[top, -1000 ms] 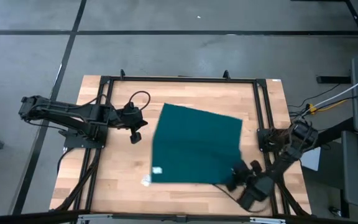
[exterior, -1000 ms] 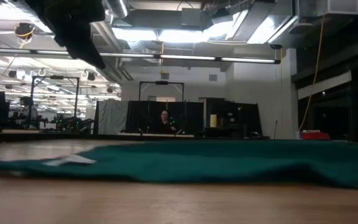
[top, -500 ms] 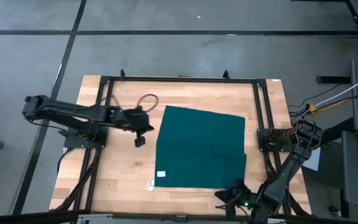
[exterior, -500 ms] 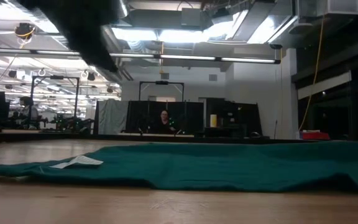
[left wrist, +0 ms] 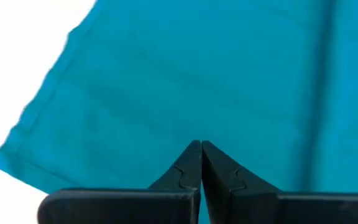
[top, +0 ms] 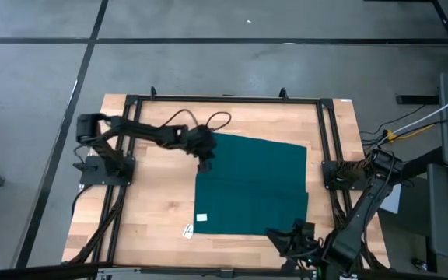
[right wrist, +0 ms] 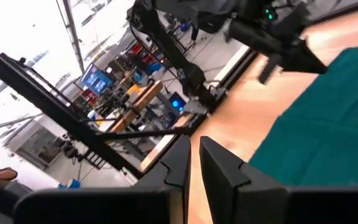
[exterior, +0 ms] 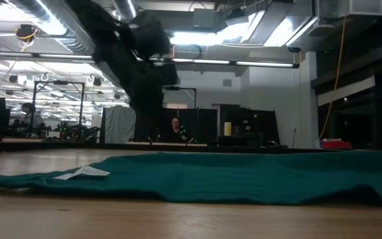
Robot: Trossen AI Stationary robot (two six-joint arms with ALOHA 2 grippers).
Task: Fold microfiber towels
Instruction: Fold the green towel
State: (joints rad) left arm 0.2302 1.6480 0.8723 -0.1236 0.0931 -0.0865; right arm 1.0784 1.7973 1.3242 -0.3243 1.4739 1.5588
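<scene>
The dark teal towel (top: 251, 187) lies spread flat on the wooden table, with its white label (top: 201, 217) at the near left corner. It also shows in the low view (exterior: 244, 176). My left gripper (top: 205, 162) hangs shut above the towel's far left corner, clear of the cloth in the low view (exterior: 150, 109); its wrist view shows the towel (left wrist: 197, 74) below. My right gripper (top: 272, 235) is raised high at the table's near edge, just past the towel's near right part. Its fingers (right wrist: 194, 146) are apart by a narrow gap and hold nothing.
Black frame rails (top: 127, 171) run along the table's sides. A small white scrap (top: 187, 230) lies on the wood near the label. A cable loops from the left arm (top: 220, 120). A person (exterior: 175, 126) sits in the room far behind the table.
The towel's near edge has been drawn slightly toward the table's near right. My right gripper has gone to the near edge, off the towel. My left gripper has gone right, over the towel's far left corner.
</scene>
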